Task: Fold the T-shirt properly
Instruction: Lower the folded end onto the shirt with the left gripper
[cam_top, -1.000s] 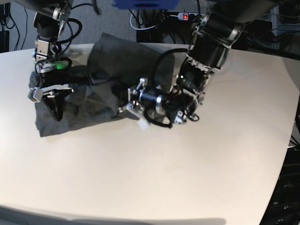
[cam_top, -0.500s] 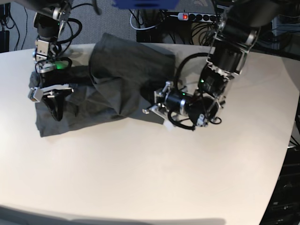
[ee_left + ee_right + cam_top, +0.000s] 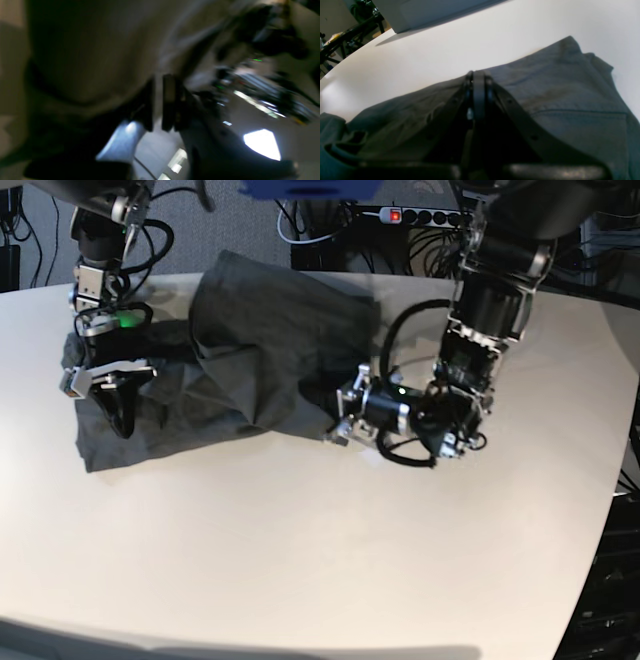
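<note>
Left claw (image 3: pixel 338 418) pinches the rumpled dark grey T-shirt (image 3: pixel 240 345), partly lifted.

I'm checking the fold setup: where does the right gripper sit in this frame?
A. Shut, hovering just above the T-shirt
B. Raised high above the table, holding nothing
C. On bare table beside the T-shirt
A: the right gripper has its jaws together and hovers just above the dark grey T-shirt, as the base view also shows.

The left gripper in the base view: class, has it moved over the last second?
Yes. The left gripper has moved toward the view's right, dragging the T-shirt edge with it, judged against the power strip behind the table.
</note>
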Robot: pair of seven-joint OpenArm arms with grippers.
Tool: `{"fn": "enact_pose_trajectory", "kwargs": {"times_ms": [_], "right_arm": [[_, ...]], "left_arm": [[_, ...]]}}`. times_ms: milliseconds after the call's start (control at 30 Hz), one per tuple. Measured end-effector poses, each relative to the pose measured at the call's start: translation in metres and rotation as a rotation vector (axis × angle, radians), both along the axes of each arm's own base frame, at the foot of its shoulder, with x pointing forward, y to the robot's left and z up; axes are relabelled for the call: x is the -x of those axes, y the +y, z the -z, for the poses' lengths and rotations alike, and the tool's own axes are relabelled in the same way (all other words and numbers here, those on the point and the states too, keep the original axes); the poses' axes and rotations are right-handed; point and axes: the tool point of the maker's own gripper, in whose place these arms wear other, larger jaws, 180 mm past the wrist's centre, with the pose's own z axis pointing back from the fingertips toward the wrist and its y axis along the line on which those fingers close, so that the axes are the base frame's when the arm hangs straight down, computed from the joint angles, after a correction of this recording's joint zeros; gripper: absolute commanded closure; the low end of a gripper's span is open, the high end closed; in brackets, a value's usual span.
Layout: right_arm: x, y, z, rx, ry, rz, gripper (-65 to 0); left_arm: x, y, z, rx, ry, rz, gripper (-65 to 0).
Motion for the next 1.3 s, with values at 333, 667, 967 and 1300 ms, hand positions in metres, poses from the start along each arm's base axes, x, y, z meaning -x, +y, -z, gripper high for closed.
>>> {"fn": "enact_pose_trajectory", "kwargs": {"times_ms": [333,667,967,1300], "right_arm": [[0.000,0.000,0.000,0.000,0.001,0.000,-0.4],[0.000,0.000,0.000,-0.001,0.000,-0.001,-0.4],[-0.001,0.000,0.000,0.000,-0.001,-0.001,-0.4],[-0.003,0.001,-0.001,0.001,0.002,-0.004,-0.4]], "left_arm": [[0.004,-0.028,-0.005,-0.002,-0.006,0.055,-4.8],[0.007,-0.037,-0.009,-0.156,0.060,0.031,-4.8],[0.012,-0.015,0.000,-0.204,0.108,0.021,-4.8],[0.005,0.013,0.013,-0.440,0.023,0.018,-4.7]]}}
